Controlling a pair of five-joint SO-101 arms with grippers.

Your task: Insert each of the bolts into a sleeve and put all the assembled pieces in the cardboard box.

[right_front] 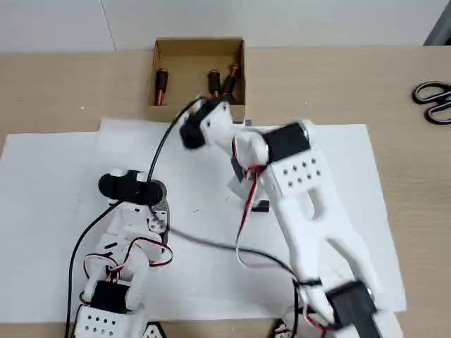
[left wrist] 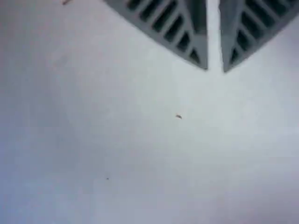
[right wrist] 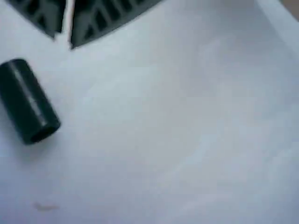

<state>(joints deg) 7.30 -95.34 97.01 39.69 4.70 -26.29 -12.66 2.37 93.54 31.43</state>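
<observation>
Black plastic, short and tubular, a sleeve (right wrist: 28,106) lies on its side on a white paper sheet (right_front: 56,183), one open end facing the right wrist camera. The right gripper (right wrist: 63,41) hangs just beside the sleeve without touching it. Its grey ribbed fingers (right wrist: 98,18) are drawn together with only a thin slit between them and nothing in it. In the high view the white right arm (right_front: 310,204) stretches from the near right corner of the sheet toward the far middle. Its front end reaches the near wall of a small open brown cardboard box (right_front: 199,44), which stands on the table at the far edge of the paper. Three assembled pieces lie inside the box, each a copper-coloured bolt in a dark sleeve. One (right_front: 161,86) is by the left wall, and two (right_front: 213,81) (right_front: 230,77) lie close together by the right wall. The left gripper (left wrist: 215,69) points down at bare paper well apart from the box, its ribbed fingers (left wrist: 177,28) also brought together on nothing, with a narrow strip of paper showing between the tips. The left arm (right_front: 120,232) sits folded at the near left of the sheet. The paper covers much of a light wooden table (right_front: 352,77), and a pair of black-handled scissors (right_front: 433,101) lies on the bare wood at the far right edge.
</observation>
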